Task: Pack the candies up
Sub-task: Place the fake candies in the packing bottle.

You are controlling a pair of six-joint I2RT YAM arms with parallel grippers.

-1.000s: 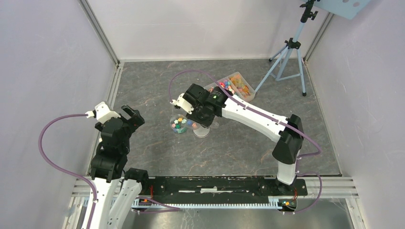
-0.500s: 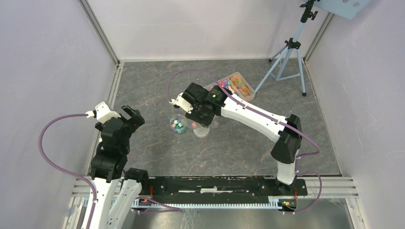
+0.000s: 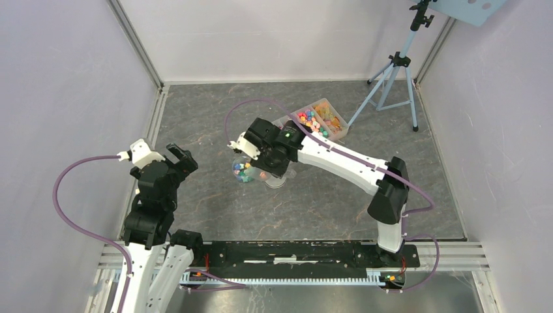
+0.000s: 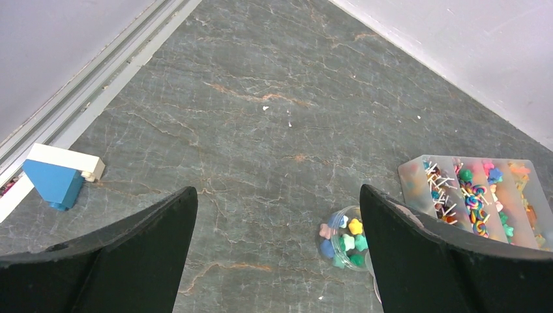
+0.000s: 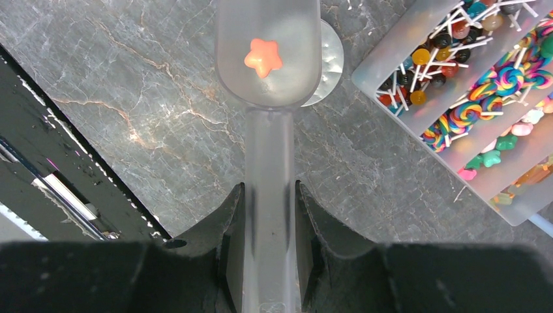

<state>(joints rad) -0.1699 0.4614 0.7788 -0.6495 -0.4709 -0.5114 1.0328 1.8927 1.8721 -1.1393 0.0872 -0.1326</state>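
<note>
Two arms rise from the near edge. The left gripper (image 4: 277, 192) hangs over the near-left part of the table (image 3: 195, 117), its jaws wide apart and holding nothing. Beyond it, towards the middle, stands a small clear jar (image 4: 339, 215) with candies (image 4: 349, 238) in green, blue, yellow and pink inside. A round grey lid (image 3: 275, 180) lies flat just to the jar's right. The right gripper (image 5: 269, 189) hovers over these two, its jaws clamped on the handle of a translucent scoop (image 5: 287, 81). One orange star candy (image 5: 263, 57) sits in the scoop's bowl, and in the wrist view the bowl covers part of the lid. Farther off to the right lies a divided tray (image 5: 385, 55) with more sweets: lollipops on sticks, rainbow swirls, green and pink stars, orange pieces. A tripod (image 3: 394, 72) stands at the far right corner.
</note>
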